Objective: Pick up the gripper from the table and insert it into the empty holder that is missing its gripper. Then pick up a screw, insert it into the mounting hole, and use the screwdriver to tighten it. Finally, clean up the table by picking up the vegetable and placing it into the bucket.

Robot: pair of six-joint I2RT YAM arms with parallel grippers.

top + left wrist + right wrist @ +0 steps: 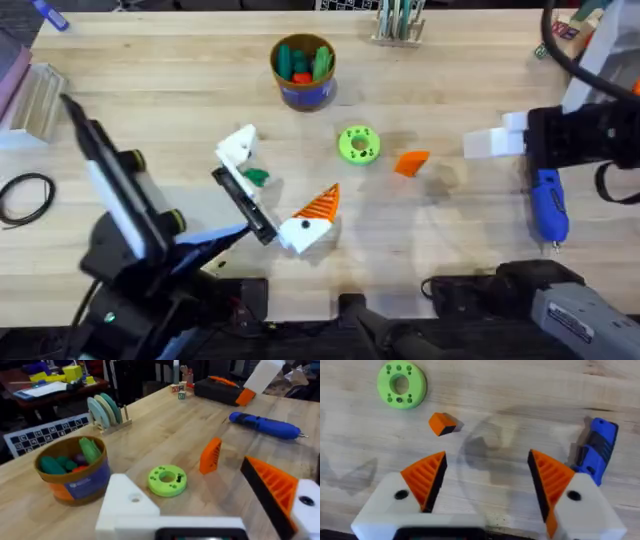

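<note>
Overhead: left gripper [275, 190] sits low over the table, one white block bare [238, 148], the other carrying an orange finger [320, 204]; a small green vegetable [256, 177] lies between them. Loose orange wedge [411, 162] lies ahead of the left gripper, just past the green disc [359, 143]. Bucket [303, 70] farther off, full of toys. Screwdriver [548, 207] lies under the right arm, tip toward the arm bases.

Left wrist: wedge [211, 455] stands on edge, ribbed face sideways; left gripper spread wide, holding nothing.

Right wrist: right gripper [487, 480] spread wide, empty; wedge [442, 423] ahead of one finger, screwdriver [594, 455] beside the other.
</note>
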